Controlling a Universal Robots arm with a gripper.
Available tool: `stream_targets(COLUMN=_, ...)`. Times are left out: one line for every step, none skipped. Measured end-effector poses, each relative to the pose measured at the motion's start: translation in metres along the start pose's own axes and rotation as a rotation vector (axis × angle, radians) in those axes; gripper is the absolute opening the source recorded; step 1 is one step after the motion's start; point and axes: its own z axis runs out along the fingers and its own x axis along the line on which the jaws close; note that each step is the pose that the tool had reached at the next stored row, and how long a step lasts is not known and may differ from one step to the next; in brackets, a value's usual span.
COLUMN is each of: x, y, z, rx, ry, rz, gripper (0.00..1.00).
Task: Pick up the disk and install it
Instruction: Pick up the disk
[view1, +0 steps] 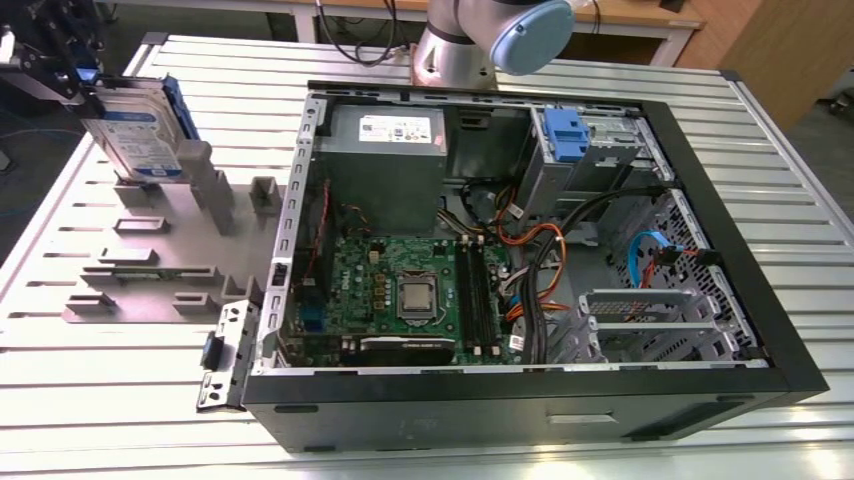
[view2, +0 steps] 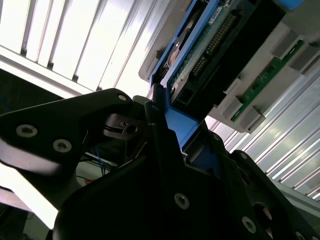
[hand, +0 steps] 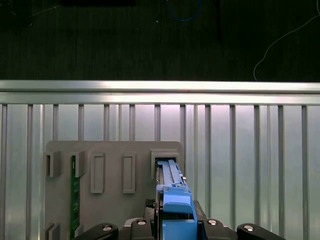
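Gripper (view1: 80, 80) largely cut off at the exterior view's left edge, contact partly hidden by black housing in the second wrist view; clamped on the disk (view1: 138, 135) by its blue carrier bracket (hand: 175, 202). Disk on edge over the grey slotted holder block (view1: 160, 250), long axis near upright, leaning slightly, label facing the exterior camera, lower end at a slot, seating hard to tell. Well apart from the open computer case (view1: 534, 400).
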Motion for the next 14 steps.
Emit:
stream_targets(x=0.0, y=0.0, z=-0.0001, rx=0.0001, ry=0.0, rz=0.0, gripper=0.37)
stream_targets(x=0.0, y=0.0, z=-0.0002, rx=0.0002, ry=0.0, rz=0.0, gripper=0.37)
stream_targets(x=0.0, y=0.0, z=-0.0003, rx=0.0001, ry=0.0, rz=0.0, gripper=0.37)
stream_targets(x=0.0, y=0.0, z=-0.0006, rx=0.0, ry=0.0, rz=0.0, gripper=0.37)
stream_targets(x=0.0, y=0.0, z=-0.0007, rx=0.0001, ry=0.0001, rz=0.0, gripper=0.37)
stream_targets(x=0.0, y=0.0, z=-0.0008, rx=0.0001, ry=0.0001, rz=0.0, gripper=0.37)
stream_targets(x=0.0, y=0.0, z=-0.0008, rx=0.0001, ry=0.0001, rz=0.0, gripper=0.37)
stream_targets(x=0.0, y=0.0, z=-0.0011, rx=0.0, ry=0.0002, rz=0.0, gripper=0.37)
stream_targets(x=0.0, y=0.0, z=-0.0013, rx=0.0, ry=0.0002, rz=0.0, gripper=0.37)
stream_targets(x=0.0, y=0.0, z=-0.0016, rx=-0.0001, ry=0.0002, rz=0.0, gripper=0.37)
stream_targets(x=0.0, y=0.0, z=-0.0017, rx=0.0, ry=0.0001, rz=0.0, gripper=0.37)
stream_targets(x=-0.0001, y=0.0, z=-0.0021, rx=0.0001, ry=0.0001, rz=0.0, gripper=0.37)
stream_targets(x=-0.0001, y=0.0, z=-0.0024, rx=0.0, ry=0.0002, rz=0.0, gripper=0.37)
stream_targets(x=-0.0001, y=0.0, z=-0.0025, rx=0.0, ry=0.0002, rz=0.0, gripper=0.37)
